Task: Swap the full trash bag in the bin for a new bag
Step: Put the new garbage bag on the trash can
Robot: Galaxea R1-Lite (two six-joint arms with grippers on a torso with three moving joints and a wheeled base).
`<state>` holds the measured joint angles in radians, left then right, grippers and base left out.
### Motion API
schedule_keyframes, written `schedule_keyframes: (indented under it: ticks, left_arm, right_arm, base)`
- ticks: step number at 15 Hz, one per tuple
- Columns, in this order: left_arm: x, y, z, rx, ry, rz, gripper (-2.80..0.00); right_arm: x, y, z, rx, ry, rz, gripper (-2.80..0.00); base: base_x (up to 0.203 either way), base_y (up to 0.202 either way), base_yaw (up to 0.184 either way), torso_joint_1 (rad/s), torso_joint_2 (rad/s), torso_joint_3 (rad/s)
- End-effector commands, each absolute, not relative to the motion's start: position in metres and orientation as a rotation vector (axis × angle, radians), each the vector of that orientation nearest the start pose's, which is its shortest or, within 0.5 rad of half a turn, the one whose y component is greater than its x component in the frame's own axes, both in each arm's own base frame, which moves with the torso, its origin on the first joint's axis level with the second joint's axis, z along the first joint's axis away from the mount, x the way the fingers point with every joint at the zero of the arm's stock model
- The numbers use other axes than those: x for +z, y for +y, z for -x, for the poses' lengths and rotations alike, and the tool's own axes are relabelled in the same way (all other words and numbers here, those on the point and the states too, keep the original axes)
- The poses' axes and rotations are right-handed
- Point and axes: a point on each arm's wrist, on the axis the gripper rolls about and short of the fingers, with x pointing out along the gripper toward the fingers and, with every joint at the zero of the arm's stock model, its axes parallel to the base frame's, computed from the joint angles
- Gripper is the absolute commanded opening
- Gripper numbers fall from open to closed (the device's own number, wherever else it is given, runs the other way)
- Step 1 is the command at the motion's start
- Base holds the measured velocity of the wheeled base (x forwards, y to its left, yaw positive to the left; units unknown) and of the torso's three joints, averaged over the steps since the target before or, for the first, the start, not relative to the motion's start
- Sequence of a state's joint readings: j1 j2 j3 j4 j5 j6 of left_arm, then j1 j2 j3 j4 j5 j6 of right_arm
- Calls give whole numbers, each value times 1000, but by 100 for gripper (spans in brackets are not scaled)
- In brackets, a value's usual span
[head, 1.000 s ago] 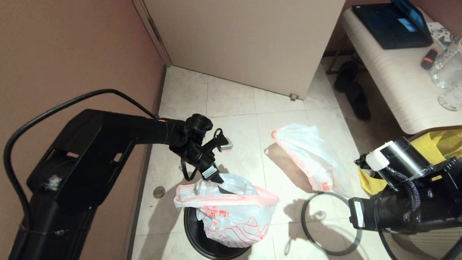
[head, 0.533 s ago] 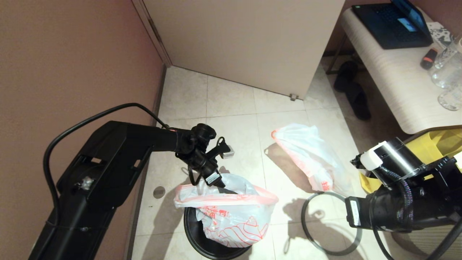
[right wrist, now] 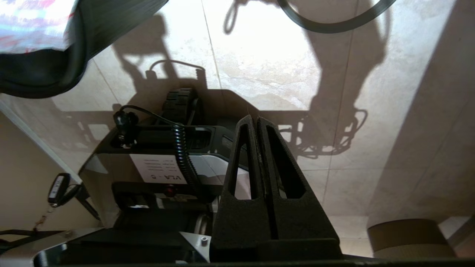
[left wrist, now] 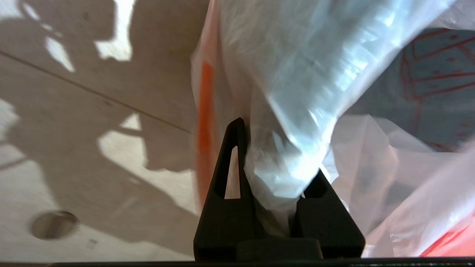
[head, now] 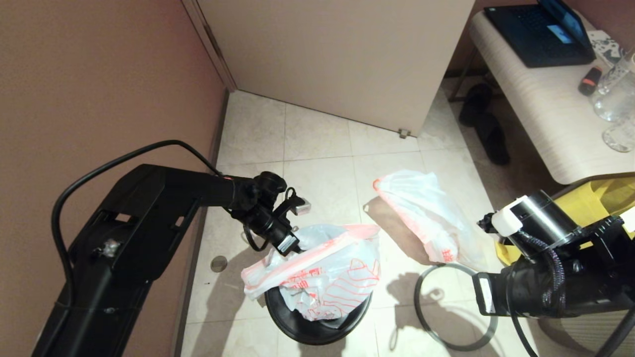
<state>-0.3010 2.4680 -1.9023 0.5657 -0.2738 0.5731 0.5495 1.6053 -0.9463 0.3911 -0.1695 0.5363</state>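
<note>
Now the new bag [head: 327, 267], white with a red cartoon drawing and a pink band, sits in the mouth of the black bin [head: 317, 322] at about 6 o'clock on the floor, its rim pulled up and slanting up toward 2 o'clock. The left pincer [head: 292, 248] is clamped on a bunched fold of that rim; the left wrist view shows plastic [left wrist: 274, 174] wedged between the two nearly closed jaws. At 2 o'clock from the bin, well apart, the full bag [head: 426, 218] lies on its side on the tiles. At 3 o'clock from the bin, the grey hoop [head: 454, 307] lies flat on the floor, off the bin. The right pincer [right wrist: 258, 126] hangs low at the right over the floor near the hoop, its fingers pressed together on nothing. A yellow tote [head: 603, 198] sits behind the right arm, under the bench [head: 545, 109] at 1 o'clock, which carries a laptop [head: 538, 29].
</note>
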Motion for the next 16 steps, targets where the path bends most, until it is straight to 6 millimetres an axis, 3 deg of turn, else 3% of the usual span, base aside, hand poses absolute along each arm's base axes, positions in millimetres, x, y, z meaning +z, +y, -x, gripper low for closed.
schedule_keyframes:
  ticks: [1,4,6,8,14,16]
  left_arm:
    - [90,-135,-431,-772,981,-413,-280]
    - [104,-127,-414,-750,1018,-319,-280]
    - [128,-134,-398,-668,1038,-191,-280]
    - [133,-149,-385,-556,1085,-95,-280]
    - [112,-158,-390,-455,1019,48,-280]
    - [86,-149,-389,-377,1086,22,-280]
  right_arm:
    - [171,134,-212,89,1003,-104,-280]
    - [192,151,-217,144,923,-102,-280]
    - [202,165,-231,165,872,-70,-280]
    - [209,185,-244,183,827,-52,-280]
    - [209,260,-295,255,724,4,-280]
    - [195,283,-316,281,702,68,-280]
  base:
    - [0,0,0,0,0,0]
    - [0,0,0,0,0,0]
    - [0,0,0,0,0,0]
    - [0,0,0,0,0,0]
    - [0,0,0,0,0,0]
    - [0,0,0,0,0,0]
